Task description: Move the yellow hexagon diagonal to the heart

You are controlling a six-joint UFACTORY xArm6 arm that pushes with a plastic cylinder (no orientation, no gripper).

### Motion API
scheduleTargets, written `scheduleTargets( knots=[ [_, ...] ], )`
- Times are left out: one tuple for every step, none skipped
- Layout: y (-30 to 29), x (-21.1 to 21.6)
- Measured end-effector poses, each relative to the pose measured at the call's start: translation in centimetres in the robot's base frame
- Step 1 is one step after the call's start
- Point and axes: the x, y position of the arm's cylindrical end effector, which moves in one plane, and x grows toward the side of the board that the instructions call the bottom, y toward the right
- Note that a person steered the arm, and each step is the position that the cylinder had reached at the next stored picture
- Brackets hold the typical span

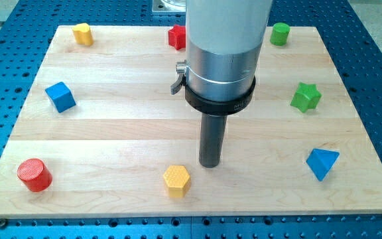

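The yellow hexagon (177, 180) lies near the view's bottom edge of the wooden board, a little left of centre. The yellow heart (82, 32) sits at the board's top left corner. My tip (210, 163) rests on the board just right of and slightly above the hexagon, with a small gap between them. The arm's wide silver body hangs over the board's top centre and hides what is behind it.
A red star (176, 36) is partly hidden behind the arm at the top. A green cylinder (280, 33) is at the top right, a green star (306, 97) at the right, a blue triangle (321, 162) at the lower right, a blue cube (60, 97) at the left, a red cylinder (34, 175) at the lower left.
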Motion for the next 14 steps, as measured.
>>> scheduleTargets(
  knots=[
    [0.0,0.0],
    [0.0,0.0],
    [0.2,0.4],
    [2.5,2.5],
    [-0.5,5.8],
    [-9.9,5.6],
    [-12.7,0.6],
    [-12.8,-4.3],
    [-12.5,-0.6],
    [-14.4,0.5],
    [-16.4,0.4],
    [-18.4,-0.5],
    [-19.1,-3.0],
    [-19.2,-5.7]
  ],
)
